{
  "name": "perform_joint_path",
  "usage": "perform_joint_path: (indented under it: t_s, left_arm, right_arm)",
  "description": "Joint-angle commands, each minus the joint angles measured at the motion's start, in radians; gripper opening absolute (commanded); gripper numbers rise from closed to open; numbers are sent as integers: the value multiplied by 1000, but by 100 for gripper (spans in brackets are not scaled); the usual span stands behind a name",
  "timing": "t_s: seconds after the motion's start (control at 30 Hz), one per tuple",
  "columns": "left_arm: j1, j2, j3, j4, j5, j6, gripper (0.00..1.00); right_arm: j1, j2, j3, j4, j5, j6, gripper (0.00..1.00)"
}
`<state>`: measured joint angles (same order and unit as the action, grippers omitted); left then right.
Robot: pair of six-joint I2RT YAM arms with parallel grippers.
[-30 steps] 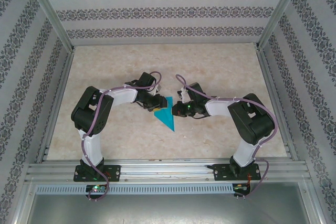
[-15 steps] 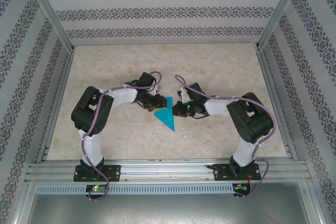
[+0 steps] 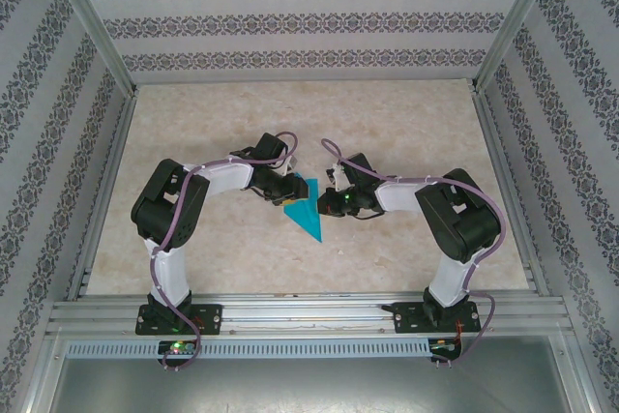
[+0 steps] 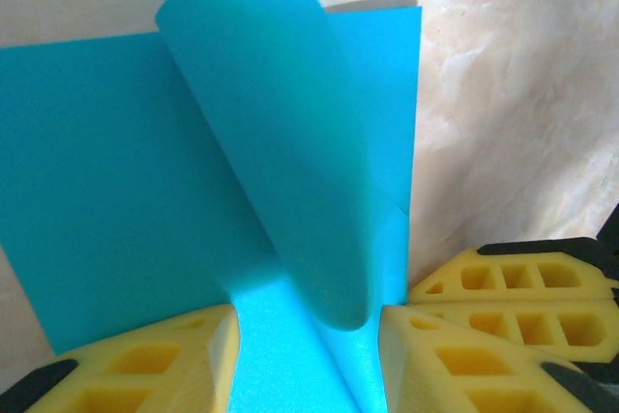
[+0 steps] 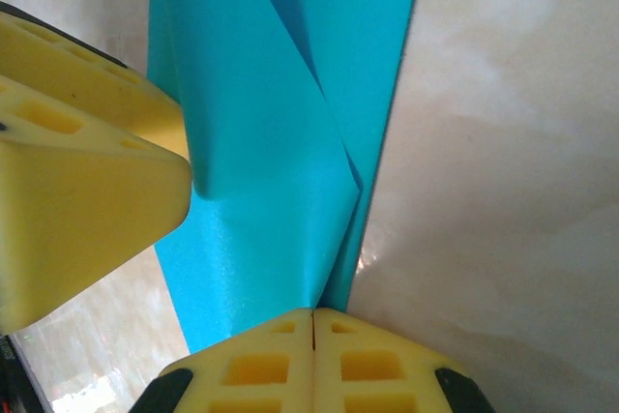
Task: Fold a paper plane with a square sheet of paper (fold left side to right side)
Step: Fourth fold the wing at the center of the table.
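The square sheet of paper (image 3: 308, 215) lies partly folded on the table between both arms, teal-blue, with a point toward the near edge. In the left wrist view one flap (image 4: 280, 142) curls upright off the flat sheet. My left gripper (image 4: 308, 336) is open and its yellow fingers (image 4: 164, 360) stand on either side of that flap's foot, over the paper. My right gripper (image 5: 312, 316) is shut, and its joined tips pinch the paper's creased edge (image 5: 338, 239) between them. From above, the left gripper (image 3: 287, 192) and the right gripper (image 3: 333, 202) flank the sheet.
The beige marbled tabletop (image 3: 406, 123) is fenced by aluminium rails (image 3: 290, 311) and patterned walls. The grippers are very close together: the right one's fingers (image 4: 522, 297) show in the left wrist view, and a left finger (image 5: 77, 191) shows in the right wrist view.
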<state>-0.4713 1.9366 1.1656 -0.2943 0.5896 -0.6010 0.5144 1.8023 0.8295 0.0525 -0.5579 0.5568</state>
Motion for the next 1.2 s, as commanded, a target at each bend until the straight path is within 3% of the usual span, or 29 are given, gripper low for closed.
perform_joint_path:
  t_s: [0.0,0.4,0.67,0.73,0.93,1.17]
  left_arm:
    - [-10,34,5,-62,-48,27,43]
    - [-10,-23,12,-10,15,-12,48]
    - [-11,-81,17,-31,-14,8,50]
    - [-11,-88,13,-31,-9,10,45]
    - [-13,-69,6,20,63,-6,19]
    - [-12,-7,9,112,148,-34,9]
  right_arm:
    - [1,36,15,-58,53,-31,0]
    - [5,84,16,-107,89,-17,0]
    - [6,103,17,-114,87,0,0]
    - [5,104,20,-121,90,-1,0]
    - [5,109,22,-130,93,0,0]
    - [4,111,30,-156,106,-7,0]
